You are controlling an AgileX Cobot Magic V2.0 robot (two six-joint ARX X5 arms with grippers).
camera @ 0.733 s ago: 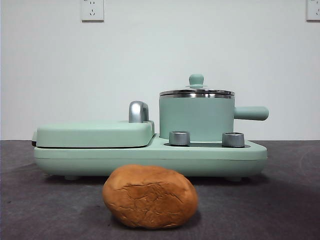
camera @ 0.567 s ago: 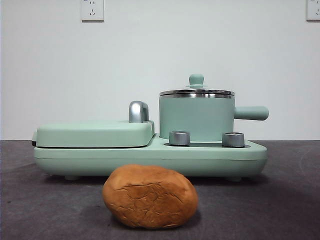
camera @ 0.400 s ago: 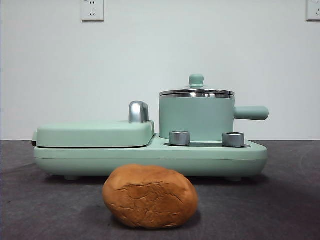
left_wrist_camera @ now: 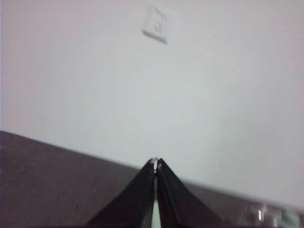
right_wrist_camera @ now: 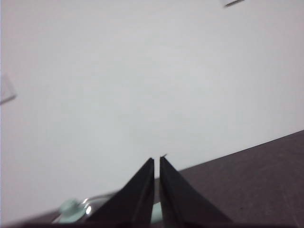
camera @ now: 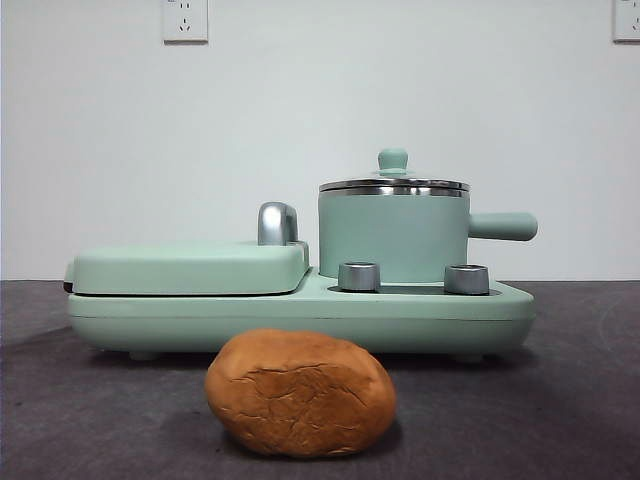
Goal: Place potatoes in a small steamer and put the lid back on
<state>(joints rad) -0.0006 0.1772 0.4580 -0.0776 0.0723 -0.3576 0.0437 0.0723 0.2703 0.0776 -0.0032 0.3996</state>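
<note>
The potato [camera: 300,394] sits low in the centre of the front view, alone on the dark table [camera: 580,400], in front of the green cooker [camera: 300,315]. Right of centre, the small steamer [camera: 393,238] stands on that cooker with the lid [camera: 393,183] on. The left gripper [left_wrist_camera: 156,162] is pinched together on nothing; so is the right gripper [right_wrist_camera: 157,159], both aimed at the wall.

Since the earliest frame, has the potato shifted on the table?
No. The potato lies at the same spot below the left steel dial, in front of the cooker base.
</note>
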